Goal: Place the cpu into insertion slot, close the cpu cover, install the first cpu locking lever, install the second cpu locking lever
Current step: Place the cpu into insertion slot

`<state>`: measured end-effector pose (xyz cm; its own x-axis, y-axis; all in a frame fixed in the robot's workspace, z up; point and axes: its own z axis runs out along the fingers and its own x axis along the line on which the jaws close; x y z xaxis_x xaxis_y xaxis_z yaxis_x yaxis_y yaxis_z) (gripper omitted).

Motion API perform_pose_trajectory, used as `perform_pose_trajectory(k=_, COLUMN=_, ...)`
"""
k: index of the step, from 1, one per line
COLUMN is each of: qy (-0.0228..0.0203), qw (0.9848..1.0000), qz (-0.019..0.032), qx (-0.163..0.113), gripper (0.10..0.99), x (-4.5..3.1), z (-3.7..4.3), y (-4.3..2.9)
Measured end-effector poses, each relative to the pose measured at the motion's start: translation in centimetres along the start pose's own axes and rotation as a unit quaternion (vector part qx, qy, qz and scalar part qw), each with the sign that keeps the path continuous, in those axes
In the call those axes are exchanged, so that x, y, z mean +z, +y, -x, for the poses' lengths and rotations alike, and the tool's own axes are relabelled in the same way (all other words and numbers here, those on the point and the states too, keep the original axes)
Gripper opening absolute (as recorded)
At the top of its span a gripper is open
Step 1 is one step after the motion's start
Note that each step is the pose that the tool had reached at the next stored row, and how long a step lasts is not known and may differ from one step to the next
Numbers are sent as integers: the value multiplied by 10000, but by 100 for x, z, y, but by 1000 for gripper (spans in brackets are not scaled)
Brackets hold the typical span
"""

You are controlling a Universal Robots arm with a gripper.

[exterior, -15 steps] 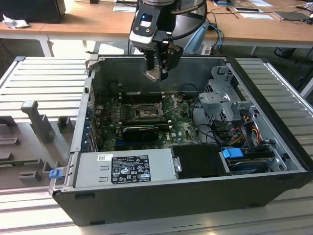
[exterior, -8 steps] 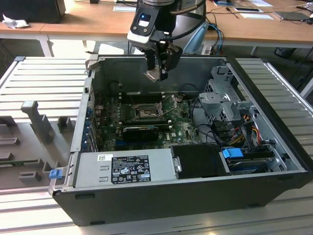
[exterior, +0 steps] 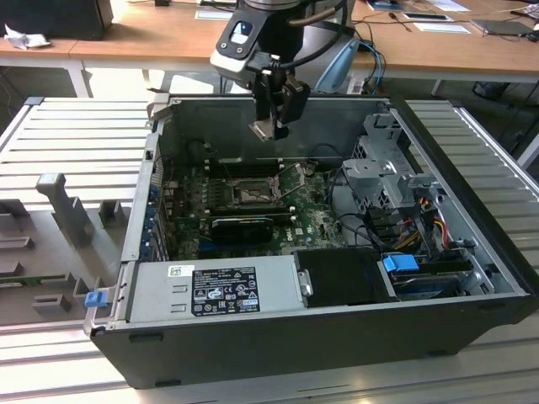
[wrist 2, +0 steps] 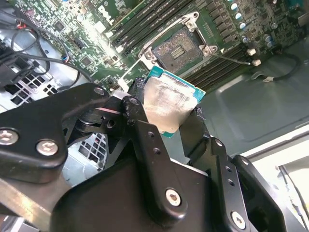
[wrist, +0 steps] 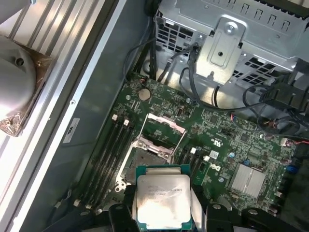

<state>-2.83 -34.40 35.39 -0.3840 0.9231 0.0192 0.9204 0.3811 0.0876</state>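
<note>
The gripper [wrist 2: 169, 108] is closest in both wrist views. Its black fingers [wrist 2: 145, 130] are closed on two opposite edges of the cpu [wrist: 163, 198], which is held flat with its silvery top facing the first wrist view. In the exterior view the chip hangs in the air above the motherboard [exterior: 312, 220], near the far wall of the computer case [exterior: 253, 353] and well clear of the board.

The insertion slot [wrist: 145, 162] sits about mid-board with its pin field bare. The cpu cover [wrist: 166, 122] appears to be swung up off it on the side toward the drive cage [wrist: 231, 43].

I judge that no step is finished yet. The chip is carried but not seated, the cover is not closed, and both lever steps remain.

There is dark print on the chip's lid, a white logo on the board, and a white label [exterior: 226, 290] on the power supply [exterior: 160, 290] at the case's near edge. I do not read any of it out.
</note>
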Motion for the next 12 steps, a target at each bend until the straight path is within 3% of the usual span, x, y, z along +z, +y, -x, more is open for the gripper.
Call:
perform_pose_trajectory(k=6, qy=-27, qw=9995, qz=6, qx=305, gripper=533, x=6, z=0, y=-1)
perform_pose_trajectory(k=12, qy=-57, qw=9979, qz=13, qx=650, gripper=533, x=14, z=0, y=-1)
